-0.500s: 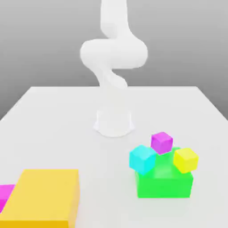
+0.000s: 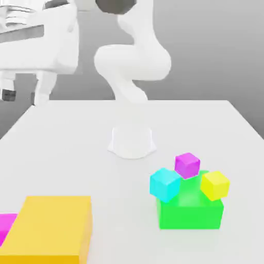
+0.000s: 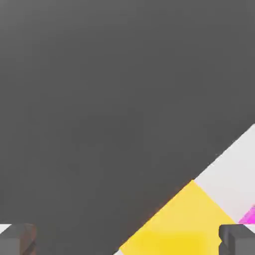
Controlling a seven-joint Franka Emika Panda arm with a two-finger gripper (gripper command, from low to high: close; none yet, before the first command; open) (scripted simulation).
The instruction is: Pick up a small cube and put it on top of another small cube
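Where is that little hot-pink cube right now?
The hot-pink cube sits at the exterior view's bottom left edge, on the table, right against the big yellow block.

Even, bright, soft-edged render; faint shadows, no glare.

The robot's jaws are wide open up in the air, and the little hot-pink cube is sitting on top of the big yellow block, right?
Not quite. In the exterior view the hot-pink cube sits on the table beside the big yellow block, at its left, not on top of it. The rest is right: the gripper hangs high with its jaws wide open.
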